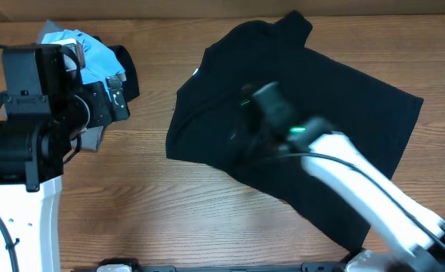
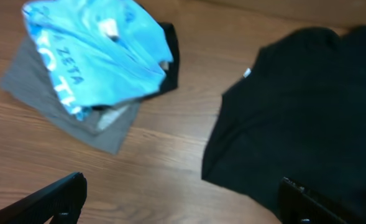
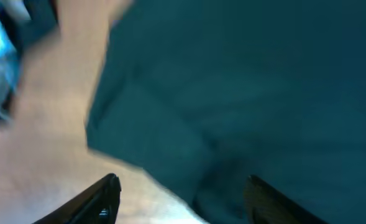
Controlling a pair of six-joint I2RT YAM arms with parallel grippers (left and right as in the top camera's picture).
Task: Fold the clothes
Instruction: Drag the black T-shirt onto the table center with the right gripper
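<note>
Black T-shirt [image 1: 343,98]: soft, light, limp; I would pinch an outer corner. My right gripper [image 3: 181,186] stands parted over it; left gripper [image 2: 181,186] parted, empty.

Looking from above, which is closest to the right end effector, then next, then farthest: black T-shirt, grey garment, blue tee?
1. black T-shirt: right beneath the right end effector.
2. grey garment and blue tee: both piled far left, too close to call.

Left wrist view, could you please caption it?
Light blue lettered tee heaped on a grey garment, black T-shirt spread beside.
</note>
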